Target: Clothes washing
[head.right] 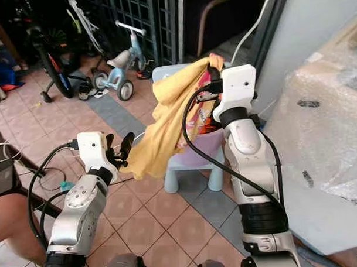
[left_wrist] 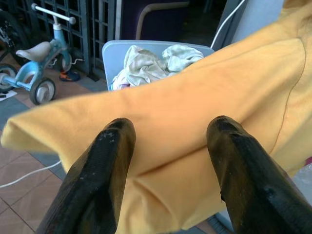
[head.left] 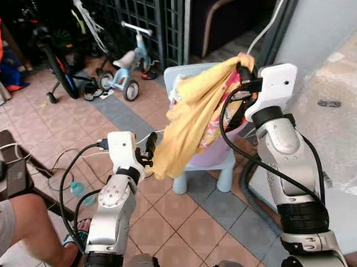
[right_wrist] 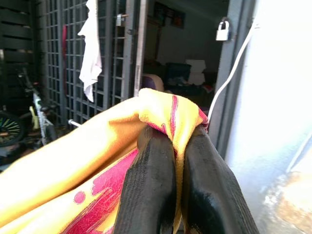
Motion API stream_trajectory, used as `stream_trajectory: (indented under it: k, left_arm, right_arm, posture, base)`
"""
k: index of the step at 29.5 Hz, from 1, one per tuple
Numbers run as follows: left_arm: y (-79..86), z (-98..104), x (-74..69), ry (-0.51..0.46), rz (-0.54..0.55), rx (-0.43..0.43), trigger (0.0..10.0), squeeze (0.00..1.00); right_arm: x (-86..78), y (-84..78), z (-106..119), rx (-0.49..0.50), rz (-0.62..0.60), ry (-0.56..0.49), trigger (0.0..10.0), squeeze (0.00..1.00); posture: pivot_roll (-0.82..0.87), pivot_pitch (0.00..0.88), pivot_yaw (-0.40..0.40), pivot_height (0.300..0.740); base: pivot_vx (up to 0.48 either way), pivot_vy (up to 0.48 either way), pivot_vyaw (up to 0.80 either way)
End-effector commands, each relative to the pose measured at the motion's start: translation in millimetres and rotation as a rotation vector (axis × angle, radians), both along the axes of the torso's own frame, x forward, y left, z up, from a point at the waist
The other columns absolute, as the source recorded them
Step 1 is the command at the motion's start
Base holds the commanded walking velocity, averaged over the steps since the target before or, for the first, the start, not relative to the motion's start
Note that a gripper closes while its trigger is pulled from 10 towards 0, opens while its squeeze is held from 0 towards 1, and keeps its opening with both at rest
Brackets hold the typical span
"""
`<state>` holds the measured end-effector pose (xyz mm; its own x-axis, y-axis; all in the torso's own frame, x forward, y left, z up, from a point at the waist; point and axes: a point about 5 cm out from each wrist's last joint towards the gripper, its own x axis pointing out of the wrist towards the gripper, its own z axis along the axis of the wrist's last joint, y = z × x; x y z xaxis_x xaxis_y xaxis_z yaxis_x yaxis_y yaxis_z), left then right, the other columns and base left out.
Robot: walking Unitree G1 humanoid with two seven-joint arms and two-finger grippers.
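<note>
The right end effector (right_wrist: 173, 146) is pinching the yellow garment (head.left: 190, 118) high above the pale blue stool (head.left: 206, 162), the cloth's long axis draping down leftward to the spread left end effector (left_wrist: 170, 151) just beside its lower edge.

The right gripper (head.right: 212, 69) is raised high, pinching the top of a yellow cloth (head.right: 166, 125) with pink print. The cloth hangs down and to the left, its lower edge reaching the left gripper (head.right: 121, 148), whose fingers (head.right: 127, 141) stand parted just beside it. Behind the cloth sits a pink basket (head.right: 198, 151) on a light blue chair (head.right: 188, 168) standing on the tiled floor (head.right: 164, 219). A kid's trike (head.right: 122, 68) stands by a dark grille (head.right: 133, 18) at the far left. A plastic-wrapped object (head.right: 325, 122) runs along the right edge. A person's leg (head.right: 11, 224) shows at the lower left corner.
</note>
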<state>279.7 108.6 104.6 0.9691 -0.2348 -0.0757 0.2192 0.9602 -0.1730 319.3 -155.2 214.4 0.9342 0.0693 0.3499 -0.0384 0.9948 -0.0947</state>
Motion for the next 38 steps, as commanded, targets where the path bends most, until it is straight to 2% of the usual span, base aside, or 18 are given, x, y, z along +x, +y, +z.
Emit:
stream_trajectory:
  k: [1,6,13,17,25,31,32,34,38]
  left_arm:
    - [3.6,-1,-0.7,-0.002,0.001,-0.001,10.0,0.0]
    - [2.0,1,2.6,-0.006,-0.006,-0.012,10.0,0.0]
    - [0.3,-2,-0.6,0.004,-0.009,-0.013,10.0,0.0]
    - [2.4,-2,-1.3,-0.002,-0.01,-0.012,10.0,0.0]
    - [-0.7,-1,-0.7,0.003,-0.026,-0.032,10.0,0.0]
    - [2.2,1,0.3,-0.014,-0.024,-0.034,10.0,0.0]
    - [2.4,3,0.7,-0.024,-0.029,-0.04,10.0,0.0]
    - [2.6,3,0.8,-0.027,-0.03,-0.043,10.0,0.0]
    - [2.3,4,0.4,-0.038,-0.038,-0.049,10.0,0.0]
  right_arm:
    - [-4.1,2.9,8,0.006,-0.001,-0.045,10.0,0.0]
    - [-4.1,3.6,9,-0.002,-0.009,-0.053,10.0,0.0]
    - [0.7,3.8,12,-0.003,-0.011,-0.059,10.0,0.0]
    - [0.7,5.0,11,-0.004,-0.011,-0.056,10.0,0.0]
    - [0.3,6.2,7,0.004,-0.015,-0.047,10.0,0.0]
    - [2.0,3.5,15,-0.015,-0.03,-0.084,10.0,0.0]
    - [4.6,0.1,24,-0.026,-0.041,-0.117,10.0,0.0]
    - [5.5,-0.8,27,-0.031,-0.043,-0.127,10.0,0.0]
    - [15.3,1.9,42,-0.1,0.032,-0.182,10.0,0.0]
  posture:
    - [-0.1,0.064,0.05,0.74]
    - [-0.1,0.058,0.047,0.74]
    - [-0.09,0.056,0.042,0.74]
    - [-0.09,0.054,0.043,0.74]
    - [-0.09,0.052,0.049,0.74]
    - [-0.09,0.05,0.049,0.74]
    - [-0.09,0.052,0.049,0.74]
    - [-0.09,0.051,0.05,0.74]
    - [-0.09,0.052,0.054,0.74]
  base:
    - [0.0,0.0,-0.8]
    - [0.284,0.0,-0.8]
    - [0.22,0.0,-0.8]
    - [0.257,-0.298,-0.8]
    - [0.0,0.0,-0.8]
    - [0.0,0.0,-0.8]
    - [0.0,0.0,-0.8]
    - [0.0,0.0,-0.8]
    - [0.417,0.0,-0.2]
